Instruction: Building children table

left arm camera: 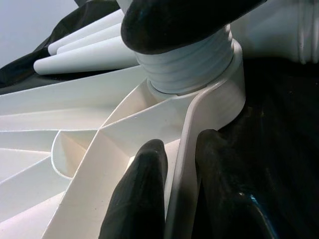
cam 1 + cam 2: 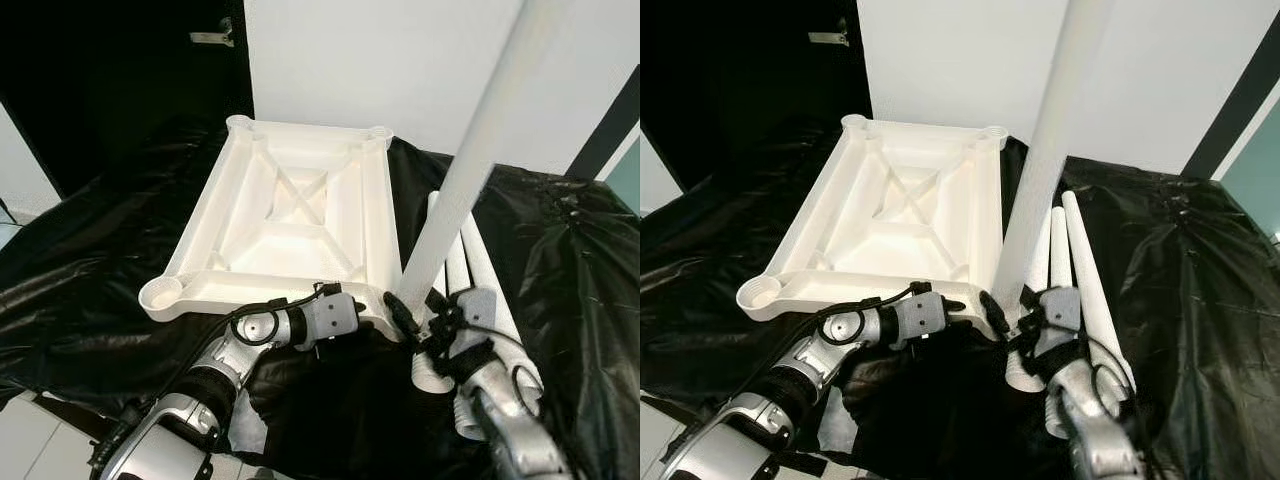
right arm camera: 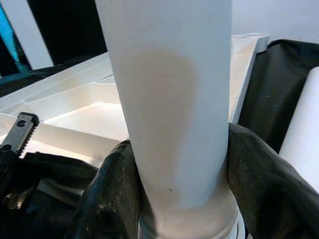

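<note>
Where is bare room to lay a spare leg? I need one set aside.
Free: black sheet left of the upturned tabletop, and right of the loose legs. Crowded: the near right corner, where the left gripper pinches the rim and the right gripper holds the upright leg.

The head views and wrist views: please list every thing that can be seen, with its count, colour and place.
Tabletop: one, white, upside down on the black sheet, ribs facing up.
Held leg: one, white, upright at the tabletop's near right corner socket, threaded end at the socket.
Spare legs: at least two, white, lying on the sheet right of the tabletop.
Black sheet: one, covering the surface.
Wall: white, behind.
Left gripper: fingers astride the tabletop's near rim.
Right gripper: shut on the held leg's lower end.
</note>
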Available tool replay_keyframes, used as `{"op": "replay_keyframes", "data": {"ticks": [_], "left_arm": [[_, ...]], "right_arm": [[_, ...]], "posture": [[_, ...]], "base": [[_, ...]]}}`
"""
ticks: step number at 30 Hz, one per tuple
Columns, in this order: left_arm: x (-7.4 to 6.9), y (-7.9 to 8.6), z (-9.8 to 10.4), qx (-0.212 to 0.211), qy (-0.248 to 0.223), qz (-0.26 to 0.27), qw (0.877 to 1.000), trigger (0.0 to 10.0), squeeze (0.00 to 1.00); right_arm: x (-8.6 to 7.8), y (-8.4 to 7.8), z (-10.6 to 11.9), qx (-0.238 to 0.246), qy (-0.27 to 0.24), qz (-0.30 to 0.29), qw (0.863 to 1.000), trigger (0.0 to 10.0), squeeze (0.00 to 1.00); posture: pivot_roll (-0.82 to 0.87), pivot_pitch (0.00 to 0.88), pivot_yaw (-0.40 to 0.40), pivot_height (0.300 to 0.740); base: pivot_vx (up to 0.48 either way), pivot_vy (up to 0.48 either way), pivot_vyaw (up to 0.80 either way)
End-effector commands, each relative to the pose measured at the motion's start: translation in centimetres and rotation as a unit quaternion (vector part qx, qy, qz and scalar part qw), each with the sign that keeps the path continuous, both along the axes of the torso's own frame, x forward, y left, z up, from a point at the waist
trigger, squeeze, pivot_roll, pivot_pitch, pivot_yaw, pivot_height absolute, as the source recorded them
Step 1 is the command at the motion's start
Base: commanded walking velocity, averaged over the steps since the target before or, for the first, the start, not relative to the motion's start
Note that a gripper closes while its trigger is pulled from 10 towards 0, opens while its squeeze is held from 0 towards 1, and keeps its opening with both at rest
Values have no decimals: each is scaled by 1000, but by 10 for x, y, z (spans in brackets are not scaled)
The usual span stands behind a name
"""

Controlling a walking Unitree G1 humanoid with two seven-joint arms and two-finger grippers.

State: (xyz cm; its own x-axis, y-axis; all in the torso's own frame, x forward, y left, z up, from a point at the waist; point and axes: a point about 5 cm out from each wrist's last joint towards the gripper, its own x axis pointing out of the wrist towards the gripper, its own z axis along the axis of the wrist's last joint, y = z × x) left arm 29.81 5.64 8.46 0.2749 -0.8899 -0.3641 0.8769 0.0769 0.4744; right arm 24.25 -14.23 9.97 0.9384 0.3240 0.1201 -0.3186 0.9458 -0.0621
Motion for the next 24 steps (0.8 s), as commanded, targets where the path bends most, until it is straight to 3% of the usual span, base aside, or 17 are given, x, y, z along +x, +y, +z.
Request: {"op": "replay_keyframes", "data": {"ticks": [1, 4, 6, 7, 13, 15, 22, 23, 24], "left_arm": [[-13, 15, -28, 51, 49, 2, 997, 10000, 0], [-13, 15, -29, 55, 49, 1, 997, 10000, 0], [-13, 15, -29, 55, 49, -1, 997, 10000, 0], [-12, 15, -29, 55, 48, -1, 997, 10000, 0], [-12, 12, -28, 52, 47, -3, 998, 10000, 0], [-12, 10, -28, 51, 47, -3, 998, 10000, 0], [-14, 10, -30, 51, 54, -2, 997, 10000, 0], [-14, 10, -30, 51, 54, -2, 997, 10000, 0], [-14, 10, -30, 51, 54, -2, 997, 10000, 0]], "right_arm": [[-2, -43, -12, -43, 30, -124, 991, 0, 0], [0, -43, -13, -50, 36, -125, 990, 39, 0], [0, -37, -11, -66, 27, -94, 993, 10000, 0], [1, -35, -9, -58, 19, -76, 995, 10000, 1000], [7, -34, -5, -59, 15, -36, 998, 10000, 1000], [13, -36, -2, -76, 22, 2, 997, 10000, 0], [19, -42, -4, -98, 48, 98, 989, 10000, 0], [19, -42, -4, -99, 49, 108, 988, 2745, 0], [19, -42, -4, -99, 49, 108, 988, 2745, 0]], "posture": [[263, 0, -88, 740], [259, 0, -87, 740], [252, 0, -87, 740], [250, 0, -87, 740], [246, 0, -92, 740], [245, 0, -95, 740], [243, 0, -98, 740], [243, 0, -99, 740], [243, 0, -99, 740]], "base": [[0, 0, 0], [0, 0, 0], [0, 0, 0], [0, 0, 0], [0, 0, 0], [0, 0, 0], [0, 0, 0], [0, 0, 0], [0, 0, 0]]}}
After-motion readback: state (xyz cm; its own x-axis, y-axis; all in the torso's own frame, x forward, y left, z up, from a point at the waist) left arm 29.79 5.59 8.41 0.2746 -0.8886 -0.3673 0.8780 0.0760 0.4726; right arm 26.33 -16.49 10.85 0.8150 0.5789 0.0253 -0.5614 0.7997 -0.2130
